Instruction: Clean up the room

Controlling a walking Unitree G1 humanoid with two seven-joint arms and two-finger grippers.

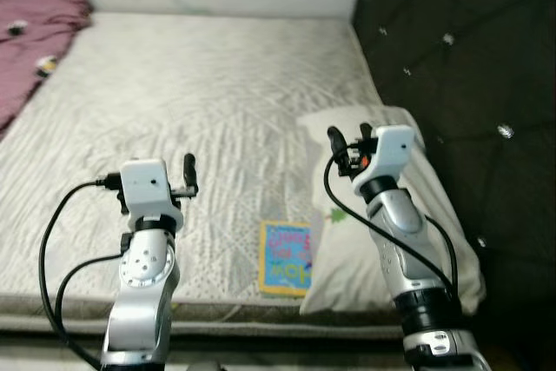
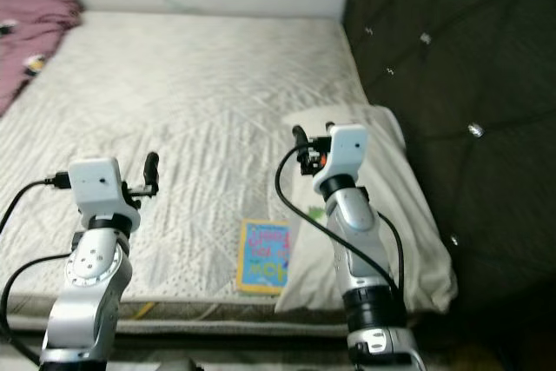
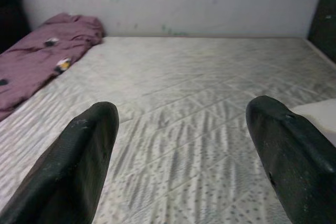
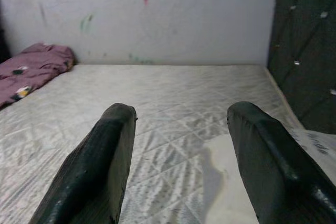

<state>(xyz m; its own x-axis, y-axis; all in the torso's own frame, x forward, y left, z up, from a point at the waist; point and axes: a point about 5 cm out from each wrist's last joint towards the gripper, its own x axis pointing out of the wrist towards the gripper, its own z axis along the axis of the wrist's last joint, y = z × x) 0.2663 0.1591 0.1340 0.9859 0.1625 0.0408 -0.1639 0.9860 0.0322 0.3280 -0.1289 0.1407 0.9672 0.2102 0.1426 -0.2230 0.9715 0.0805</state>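
Bed (image 1: 200, 102): quilted off-white mattress surface with diamond stitching, bare across the middle; near edge runs along the bottom of the head views; far edge against a pale wall. Book (image 1: 286, 258): thin, bright blue cover with yellow border and multicoloured lettering; lies flat, face up, close to the near edge of the mattress; its right side touches or slips just under the pillow. Pillow (image 1: 382, 241): white, soft, rumpled, small green print near its left edge; lies lengthwise along the dark tufted headboard side. Blanket (image 1: 30, 32): mauve-pink, crumpled in a heap at the far left corner; small dark and yellow patches on it.
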